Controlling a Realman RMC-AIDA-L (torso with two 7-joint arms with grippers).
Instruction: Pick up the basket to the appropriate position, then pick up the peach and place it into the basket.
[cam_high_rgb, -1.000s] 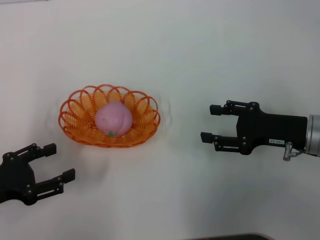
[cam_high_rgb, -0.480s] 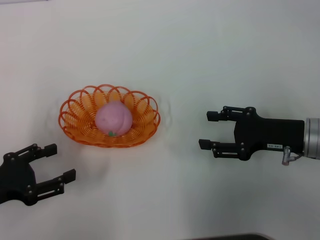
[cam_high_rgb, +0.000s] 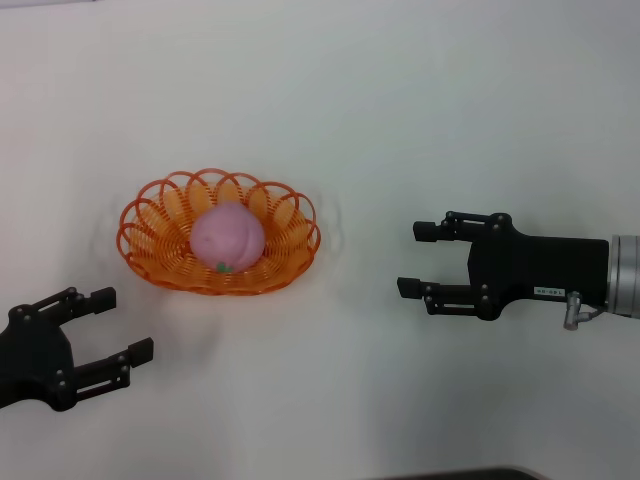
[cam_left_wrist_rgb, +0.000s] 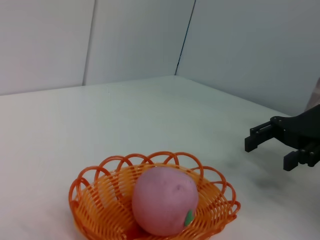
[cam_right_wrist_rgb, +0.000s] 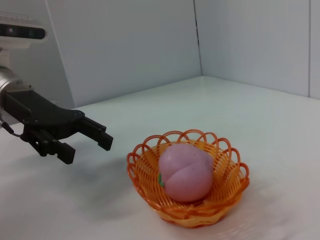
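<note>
The orange openwork basket (cam_high_rgb: 150, 245) rests on the white table left of centre, and the pink peach (cam_high_rgb: 228, 236) lies inside it with its green leaf mark toward me. Both wrist views show the same pair: basket (cam_left_wrist_rgb: 95, 202) with peach (cam_left_wrist_rgb: 164, 200), and basket (cam_right_wrist_rgb: 227, 190) with peach (cam_right_wrist_rgb: 186, 171). My left gripper (cam_high_rgb: 110, 322) is open near the front left corner, apart from the basket and holding nothing. To the right of the basket, my right gripper (cam_high_rgb: 418, 259) is open and empty, fingers pointing at it across a gap.
The white table (cam_high_rgb: 330, 120) runs back to pale walls seen in the wrist views. A dark edge (cam_high_rgb: 450, 474) shows at the bottom of the head view.
The right gripper drifted slightly left and down over the first half second, then stayed still. Basket, peach and left gripper have not moved.
</note>
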